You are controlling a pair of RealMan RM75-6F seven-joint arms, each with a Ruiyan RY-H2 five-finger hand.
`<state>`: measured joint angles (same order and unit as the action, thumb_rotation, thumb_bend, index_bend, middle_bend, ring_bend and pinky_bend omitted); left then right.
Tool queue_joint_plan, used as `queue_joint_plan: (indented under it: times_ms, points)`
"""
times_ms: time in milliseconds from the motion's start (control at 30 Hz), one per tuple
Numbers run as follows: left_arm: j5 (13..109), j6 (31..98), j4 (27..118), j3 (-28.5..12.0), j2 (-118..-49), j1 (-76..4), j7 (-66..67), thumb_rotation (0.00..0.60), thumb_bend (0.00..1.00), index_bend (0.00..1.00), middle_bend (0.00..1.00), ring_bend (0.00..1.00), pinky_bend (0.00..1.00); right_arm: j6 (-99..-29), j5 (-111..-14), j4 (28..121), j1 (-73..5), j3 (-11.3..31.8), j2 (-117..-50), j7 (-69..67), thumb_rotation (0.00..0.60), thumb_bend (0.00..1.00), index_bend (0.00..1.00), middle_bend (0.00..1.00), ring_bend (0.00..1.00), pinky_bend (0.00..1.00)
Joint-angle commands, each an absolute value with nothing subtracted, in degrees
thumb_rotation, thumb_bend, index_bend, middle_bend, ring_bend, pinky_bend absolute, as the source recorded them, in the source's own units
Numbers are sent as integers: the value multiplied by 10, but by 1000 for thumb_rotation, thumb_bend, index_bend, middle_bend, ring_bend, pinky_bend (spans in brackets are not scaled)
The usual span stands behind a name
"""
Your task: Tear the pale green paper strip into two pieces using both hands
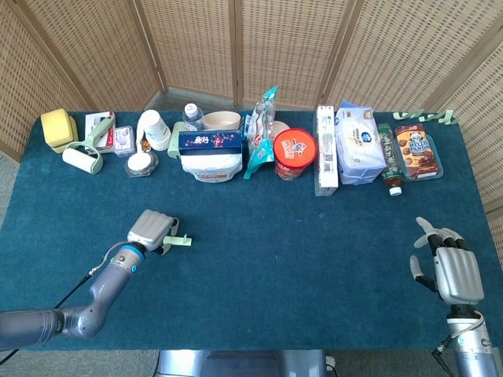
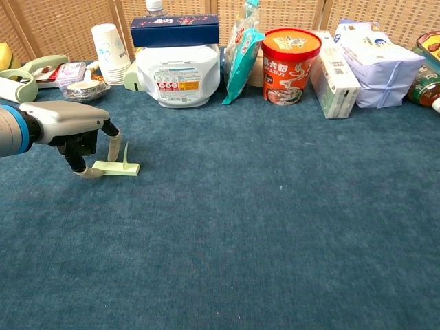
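1. We find the pale green paper strip (image 2: pixel 117 167) lying on the blue table cloth (image 2: pixel 275 227), well in front of the white tub (image 2: pixel 177 74) and off to its left. One short flap of the strip stands upright; the rest lies flat.

2. The left hand (image 2: pixel 65 127) sits over the strip's left end, palm down, fingers curled downward. One fingertip meets the strip's end at the cloth and another comes down just beside the upright flap. We judge this a pinch already set, holding the strip: the strip rests on the cloth, and the fingers have closed on it.

3. The right hand (image 1: pixel 448 267) is far to the right of the tub, near the table's front corner, fingers spread and holding nothing. It shows in the head view only.

4. In our judgement the tear has not begun: the strip is in one piece, and only one hand is at it.

5. The raised flap offers the likeliest purchase for a second hand, which must first cross the table. The paper is light, so a loose pinch risks it slipping.
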<state>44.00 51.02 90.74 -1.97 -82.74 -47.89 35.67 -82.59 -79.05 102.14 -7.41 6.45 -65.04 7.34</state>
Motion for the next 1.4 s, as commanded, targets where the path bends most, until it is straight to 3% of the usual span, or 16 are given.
queue_joint_plan:
  times_ms: [33, 400, 900, 1400]
  points:
    - [440, 511, 907, -18, -829, -480, 358, 600, 288, 450, 1000, 1000, 1000, -826, -791, 1021, -74, 64, -650, 73, 600, 480, 118, 485, 235, 194]
    - [439, 513, 907, -13, -831, -483, 359, 600, 288, 454, 1000, 1000, 1000, -827, -793, 1022, -72, 64, -650, 70, 600, 480, 117, 485, 236, 194]
    - [446, 530, 909, -15, -833, -488, 366, 600, 377, 575, 1000, 1000, 1000, -835, -795, 1022, -66, 66, -647, 59, 600, 480, 115, 485, 236, 194]
    - [509, 503, 1047, -51, -669, -501, 308, 600, 378, 583, 1000, 1000, 1000, -800, -807, 1013, -90, 73, -652, 2, 600, 480, 118, 493, 239, 224]
